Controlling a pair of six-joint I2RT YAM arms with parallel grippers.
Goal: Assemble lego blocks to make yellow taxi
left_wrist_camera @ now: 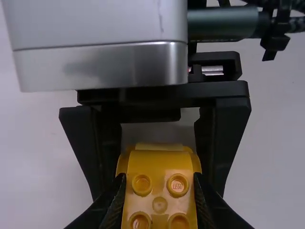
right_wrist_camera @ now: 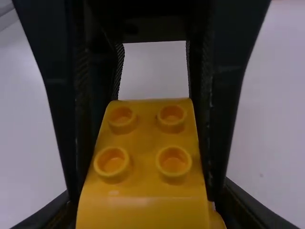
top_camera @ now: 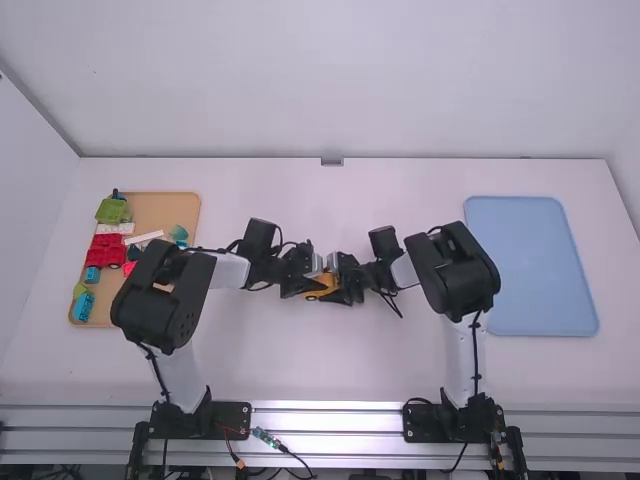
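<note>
Left gripper (top_camera: 311, 284), right gripper (top_camera: 338, 285) around yellow blocks (left_wrist_camera: 159, 191)

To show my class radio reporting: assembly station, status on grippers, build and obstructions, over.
Left gripper and right gripper: both closed on yellow build. Build mid-table, studs showing. Grippers face each other, crowding the workspace.

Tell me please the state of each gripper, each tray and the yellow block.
Left gripper, shut on the yellow block.
Right gripper, shut on the same block.
Yellow block, held by both grippers, studs showing.
Brown tray, holding coloured blocks.
Blue tray, flat on the table.
</note>
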